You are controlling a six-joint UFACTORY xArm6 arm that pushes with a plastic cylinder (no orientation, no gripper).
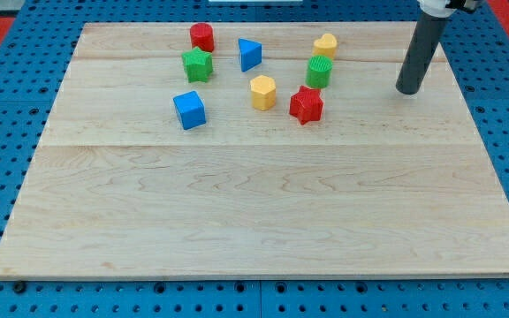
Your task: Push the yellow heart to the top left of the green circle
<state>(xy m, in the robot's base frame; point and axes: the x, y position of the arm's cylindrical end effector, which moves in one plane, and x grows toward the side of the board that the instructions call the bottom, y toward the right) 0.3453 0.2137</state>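
My tip (pixel 407 89) rests on the wooden board (pixel 263 212) at the view's right, well apart from the blocks; I carry no pincer, only a plain rod. The yellow heart (pixel 326 45) sits just above the green circle (pixel 319 72), nearly touching it. Left of them lie the red star (pixel 306 105) and yellow hexagon (pixel 262 92).

Yellow heart (pixel 326 44), green circle (pixel 319 71), red star (pixel 306 104), blue cube (pixel 189 109), pale wood-grain worktop (pixel 254 203), dark rod tip (pixel 407 90)
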